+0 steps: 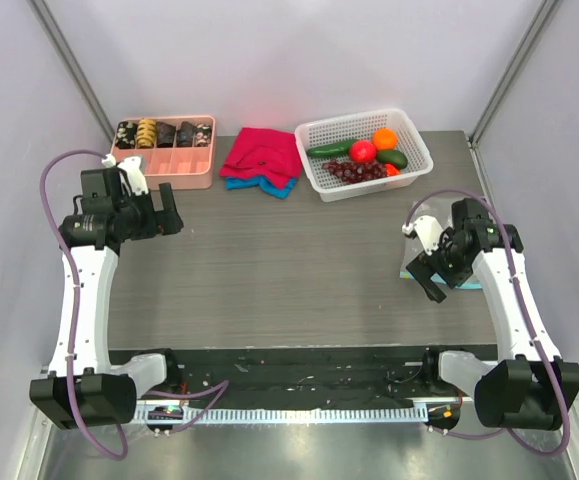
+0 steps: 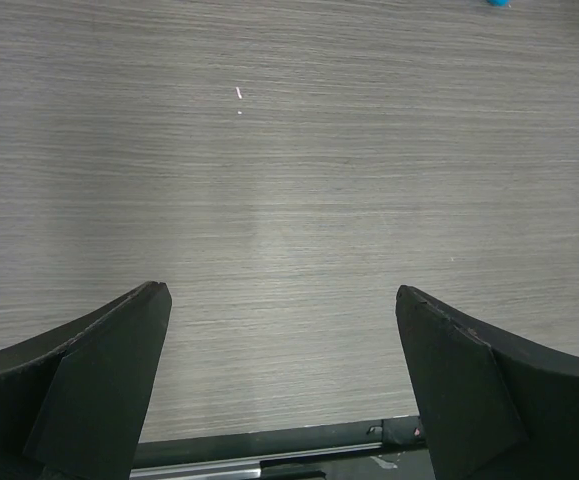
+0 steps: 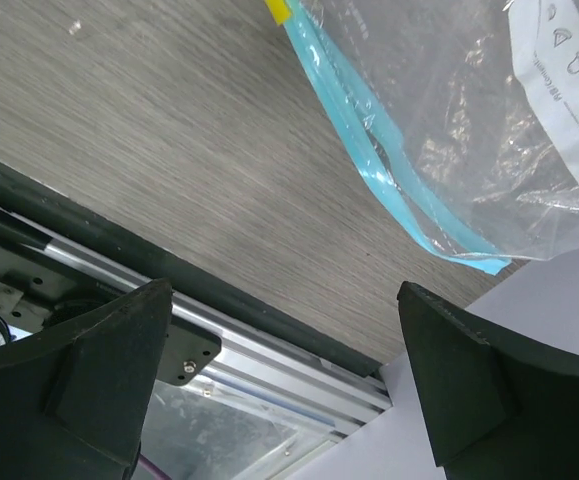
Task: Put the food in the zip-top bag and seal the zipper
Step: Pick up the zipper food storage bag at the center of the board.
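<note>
The food lies in the white mesh basket (image 1: 413, 140) at the back right: a green cucumber (image 1: 331, 149), red tomato (image 1: 362, 151), orange (image 1: 384, 138), purple grapes (image 1: 357, 171), green avocado piece (image 1: 392, 158) and small red pepper (image 1: 392, 170). The clear zip-top bag (image 3: 469, 120) lies flat on the table at the right, with its blue zipper (image 3: 369, 150) along its near edge. In the top view the right arm mostly hides it. My right gripper (image 1: 427, 278) (image 3: 284, 375) is open and empty over the bag's near-left corner. My left gripper (image 1: 172, 212) (image 2: 284, 375) is open and empty above bare table at the left.
A pink divided tray (image 1: 164, 172) with dark snack pieces stands at the back left. A red cloth (image 1: 262, 153) lies on a blue cloth at the back centre. The table's front rail (image 3: 269, 340) is just below my right gripper.
</note>
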`<action>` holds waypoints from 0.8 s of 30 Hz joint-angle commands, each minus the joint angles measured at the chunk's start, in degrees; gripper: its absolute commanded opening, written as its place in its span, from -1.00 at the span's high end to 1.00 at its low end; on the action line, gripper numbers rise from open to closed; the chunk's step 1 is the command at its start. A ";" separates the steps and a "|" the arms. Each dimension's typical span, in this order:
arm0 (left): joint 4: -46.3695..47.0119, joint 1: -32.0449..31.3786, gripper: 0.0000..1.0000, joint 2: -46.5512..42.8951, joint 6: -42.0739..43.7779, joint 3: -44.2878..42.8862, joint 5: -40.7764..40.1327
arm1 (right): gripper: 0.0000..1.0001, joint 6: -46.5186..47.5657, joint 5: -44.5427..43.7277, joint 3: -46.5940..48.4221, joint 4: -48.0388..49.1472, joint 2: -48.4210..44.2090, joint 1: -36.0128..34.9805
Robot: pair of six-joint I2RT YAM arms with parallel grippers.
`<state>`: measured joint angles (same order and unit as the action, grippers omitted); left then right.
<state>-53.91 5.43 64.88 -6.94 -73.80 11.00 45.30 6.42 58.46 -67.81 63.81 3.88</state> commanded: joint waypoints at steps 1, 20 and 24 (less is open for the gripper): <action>1.87 -0.24 -0.99 -1.16 1.75 -1.08 1.56 | -0.99 5.13 -3.16 -2.29 0.22 -2.72 0.51; 2.67 -14.65 -1.00 3.05 10.36 -1.61 -4.15 | -0.91 48.02 4.92 -7.03 4.88 3.51 25.91; 3.55 -15.89 -1.00 3.58 12.39 -1.87 -3.54 | -0.86 53.83 5.27 -9.06 7.68 4.56 26.18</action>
<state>-53.25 -9.43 68.12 2.13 -73.80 7.11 88.53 9.32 50.72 -63.46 67.90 29.76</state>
